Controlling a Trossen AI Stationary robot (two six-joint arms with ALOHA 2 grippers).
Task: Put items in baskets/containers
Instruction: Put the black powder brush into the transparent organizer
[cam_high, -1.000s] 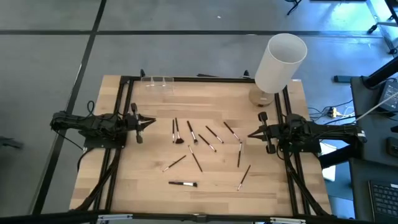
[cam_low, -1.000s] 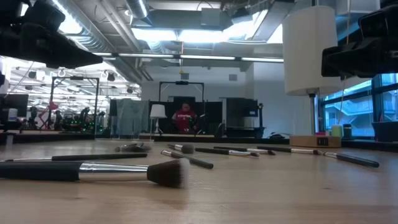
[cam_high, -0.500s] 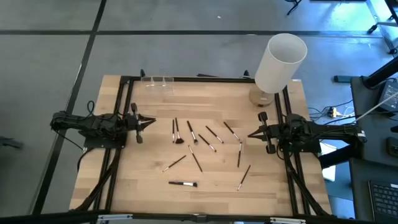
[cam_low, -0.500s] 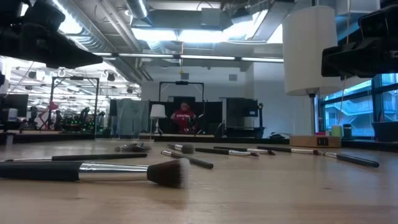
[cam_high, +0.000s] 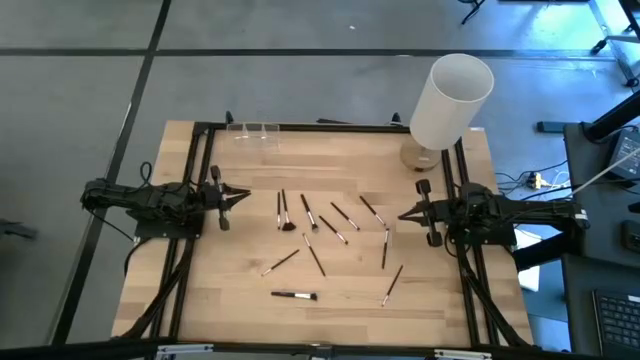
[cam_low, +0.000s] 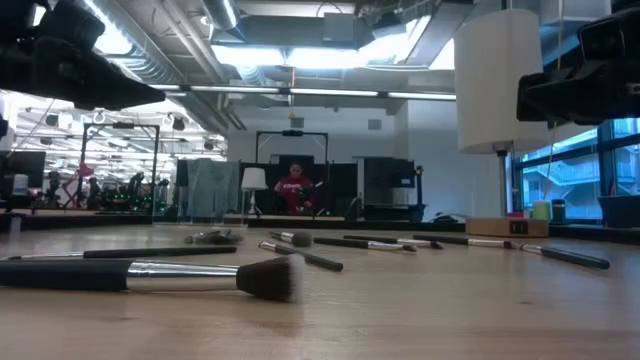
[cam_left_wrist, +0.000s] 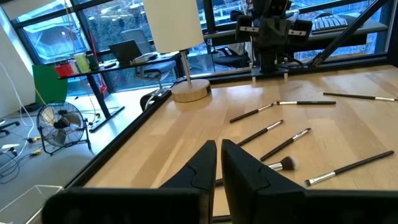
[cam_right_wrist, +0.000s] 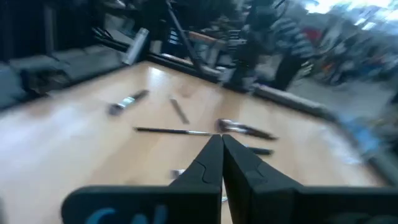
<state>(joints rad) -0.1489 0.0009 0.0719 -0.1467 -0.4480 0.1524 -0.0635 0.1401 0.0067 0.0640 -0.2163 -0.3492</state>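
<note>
Brushes (cam_high: 312, 235) scattered mid-table, between both closed fingers, untouched.

Grey tiled floor (cam_high: 300, 60), bright ceiling lights (cam_low: 300, 55), tall windows (cam_left_wrist: 112, 25), desk fan (cam_left_wrist: 59, 124), distant person in red (cam_low: 293, 187)

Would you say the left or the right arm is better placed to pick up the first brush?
Left, narrowly. The left gripper points at the two brushes just ahead of it, on the side of the clear containers. The right gripper is similarly close to others.
</note>
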